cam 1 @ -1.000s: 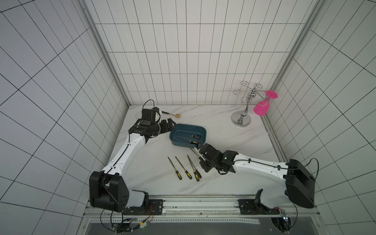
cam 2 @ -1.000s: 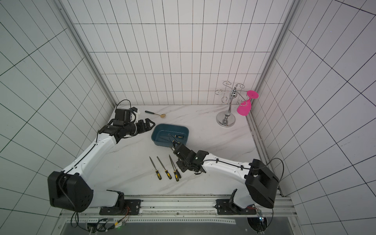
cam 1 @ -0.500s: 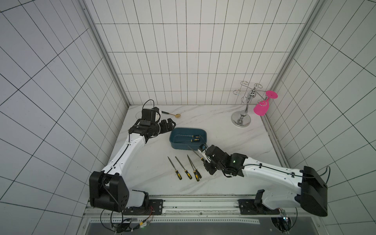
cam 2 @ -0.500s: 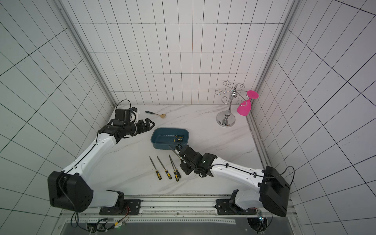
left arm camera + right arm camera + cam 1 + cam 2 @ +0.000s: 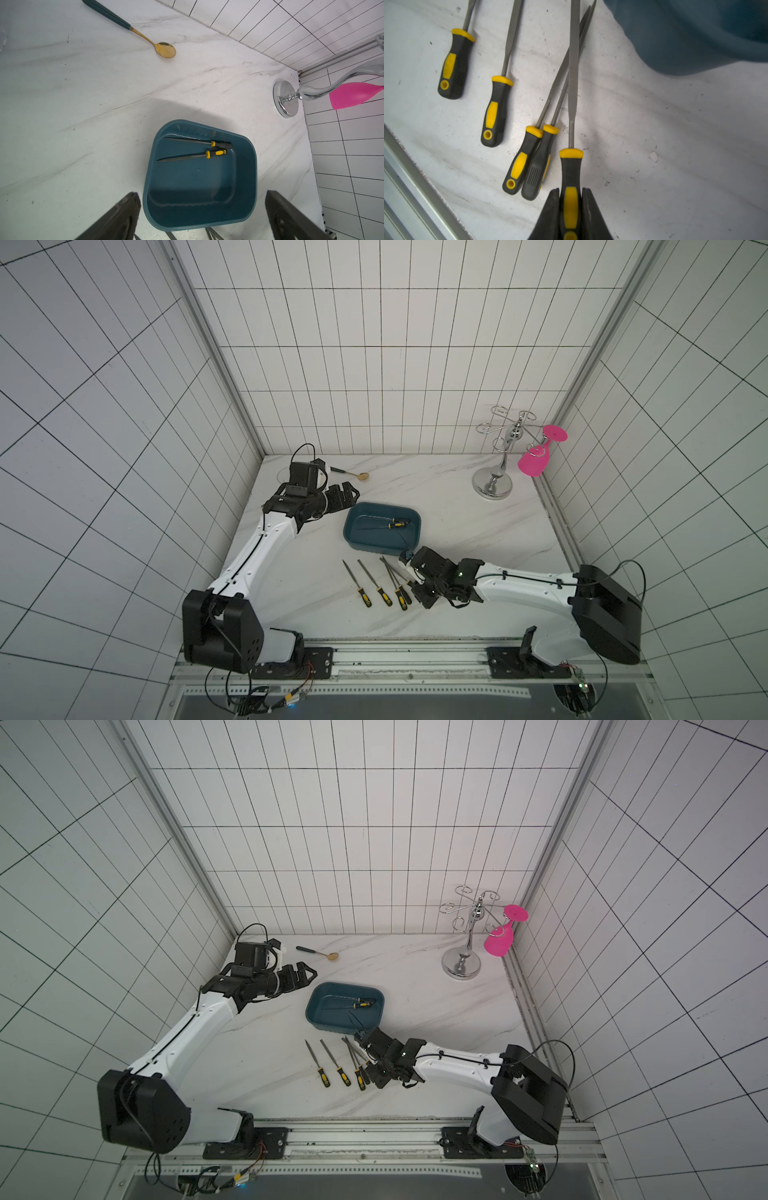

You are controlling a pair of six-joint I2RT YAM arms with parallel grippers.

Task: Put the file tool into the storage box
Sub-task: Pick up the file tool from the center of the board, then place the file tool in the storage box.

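Fingers (image 5: pixel 552 209) of the right gripper (image 5: pixel 570 193) clamp the file tool (image 5: pixel 571 166) by its handle. Left wrist view: the left gripper (image 5: pixel 201 193) gapes wide, empty, at the storage box (image 5: pixel 252 176). Both top views: storage box (image 5: pixel 374 548) (image 5: pixel 332 1028) at the middle of the surface (image 5: pixel 457 531), file tool toward its front edge.

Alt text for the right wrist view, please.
The right gripper is shut on the black-and-yellow handle of a file, blade pointing away from the camera. Four more files lie on the white table beside it, with a corner of the teal storage box beyond.
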